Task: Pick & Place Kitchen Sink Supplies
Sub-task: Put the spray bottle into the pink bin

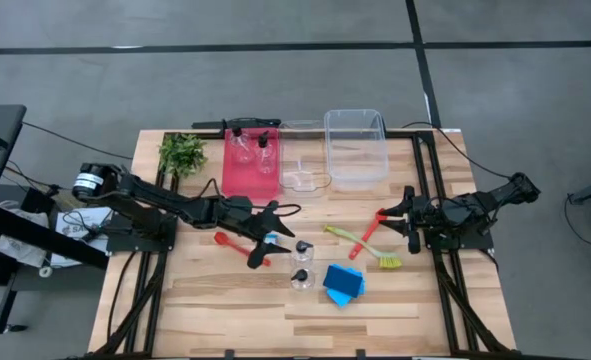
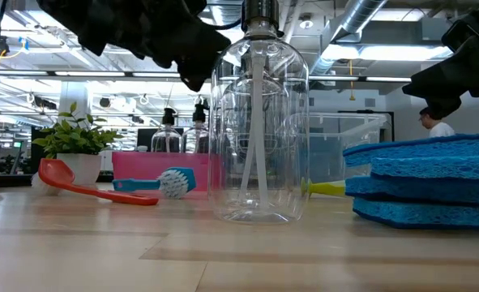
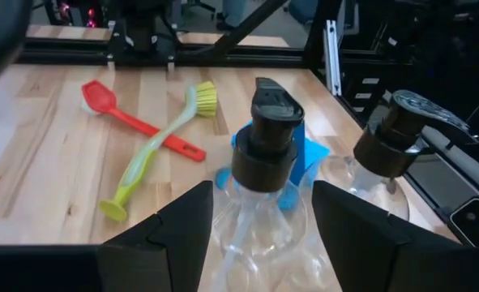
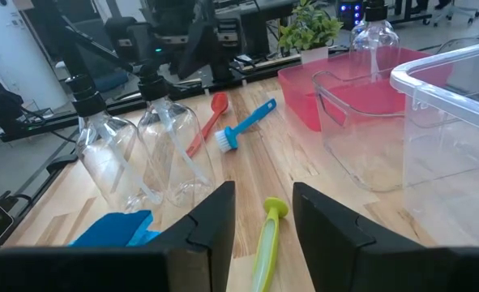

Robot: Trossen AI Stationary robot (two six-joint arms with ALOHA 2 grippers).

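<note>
Left wrist view is showing the left gripper [image 3: 259, 231] spreading wide around a clear bottle [image 3: 259, 203], seemingly not gripping; right gripper [image 4: 259, 215] is hovering part-open, empty.

Sink supplies across the table

Two clear bottles [image 1: 252, 150] stand upright in the red bin; two more [image 1: 302, 264] stand mid-table beside stacked blue sponges [image 1: 343, 284]; red, blue and yellow-green brushes [image 1: 361, 247] lie flat.

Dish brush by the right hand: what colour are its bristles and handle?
Both yellow-green on the dish brush; the left wrist view shows it best.
</note>
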